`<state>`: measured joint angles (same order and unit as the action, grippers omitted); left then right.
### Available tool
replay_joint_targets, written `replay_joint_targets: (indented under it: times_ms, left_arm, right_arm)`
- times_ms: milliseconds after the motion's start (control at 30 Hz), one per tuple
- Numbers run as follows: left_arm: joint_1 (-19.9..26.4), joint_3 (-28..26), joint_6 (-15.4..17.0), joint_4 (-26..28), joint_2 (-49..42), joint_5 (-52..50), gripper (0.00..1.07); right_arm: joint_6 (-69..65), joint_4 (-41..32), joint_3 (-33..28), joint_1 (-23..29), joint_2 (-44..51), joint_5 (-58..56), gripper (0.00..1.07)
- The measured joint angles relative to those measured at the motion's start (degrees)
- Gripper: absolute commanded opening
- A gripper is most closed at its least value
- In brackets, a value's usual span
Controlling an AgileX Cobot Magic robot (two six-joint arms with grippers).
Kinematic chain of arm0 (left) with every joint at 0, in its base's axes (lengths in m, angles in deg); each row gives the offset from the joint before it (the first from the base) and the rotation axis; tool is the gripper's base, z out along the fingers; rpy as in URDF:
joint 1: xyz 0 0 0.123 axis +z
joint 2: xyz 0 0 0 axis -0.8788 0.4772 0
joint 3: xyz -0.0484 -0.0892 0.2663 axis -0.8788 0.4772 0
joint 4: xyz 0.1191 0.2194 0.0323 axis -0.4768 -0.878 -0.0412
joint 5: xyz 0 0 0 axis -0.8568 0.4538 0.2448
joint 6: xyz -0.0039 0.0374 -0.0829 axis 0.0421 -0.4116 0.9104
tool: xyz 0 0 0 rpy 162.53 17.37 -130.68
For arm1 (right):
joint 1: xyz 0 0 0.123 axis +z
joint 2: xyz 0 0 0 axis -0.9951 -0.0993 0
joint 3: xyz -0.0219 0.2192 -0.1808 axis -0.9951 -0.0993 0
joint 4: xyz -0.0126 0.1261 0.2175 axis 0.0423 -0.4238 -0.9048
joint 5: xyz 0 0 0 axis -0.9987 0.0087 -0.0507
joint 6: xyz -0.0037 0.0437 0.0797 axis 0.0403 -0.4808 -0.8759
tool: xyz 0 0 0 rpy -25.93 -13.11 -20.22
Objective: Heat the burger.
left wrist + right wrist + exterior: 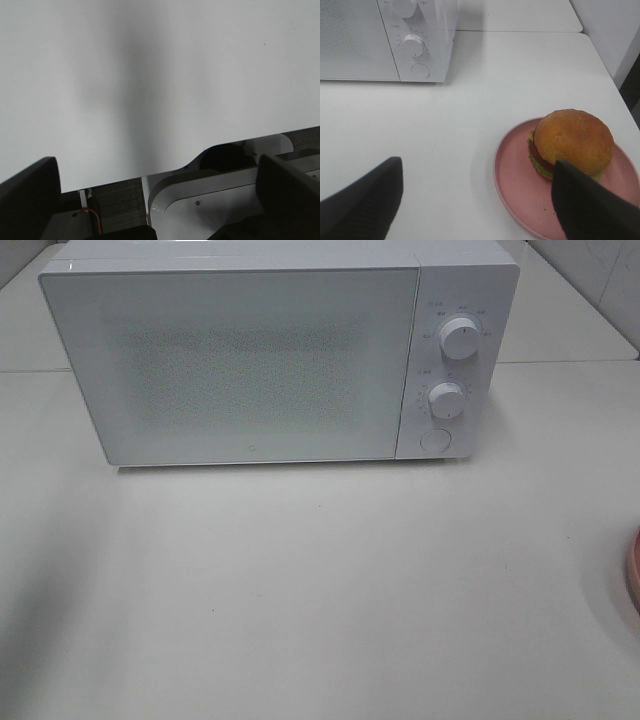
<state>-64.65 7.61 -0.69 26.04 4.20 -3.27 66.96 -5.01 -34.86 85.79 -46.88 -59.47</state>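
Open left pincer [160, 200], white table [150, 75]

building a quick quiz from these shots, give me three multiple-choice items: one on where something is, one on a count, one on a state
1. Where is the burger?
A. on the pink plate
B. inside the microwave
C. on top of the microwave

2. How many round knobs are on the microwave panel?
A. one
B. two
C. four

3. The microwave door is:
A. wide open
B. shut
C. removed

Answers:
1 A, the right wrist view shows it sitting on the plate.
2 B, two knobs above a round button.
3 B, the door lies flush with the front.
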Motion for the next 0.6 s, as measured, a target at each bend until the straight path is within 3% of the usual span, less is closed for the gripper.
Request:
replay_joint_targets:
  times_ms: [300, 433, 600]
  left_arm:
    - [0.1, 12.5, 0.0, -3.2, -16.4, -5.2, 0.98]
    - [0.1, 19.0, 0.0, -4.4, -28.4, -8.0, 0.98]
    - [0.1, 21.0, 0.2, -5.1, -38.7, -7.4, 0.98]
  right_arm:
    - [0.0, 0.0, 0.0, 0.0, 0.0, 0.0, 0.74]
    - [0.0, 0.0, 0.0, 0.0, 0.0, 0.0, 0.74]
    - [0.0, 0.0, 0.0, 0.0, 0.0, 0.0, 0.74]
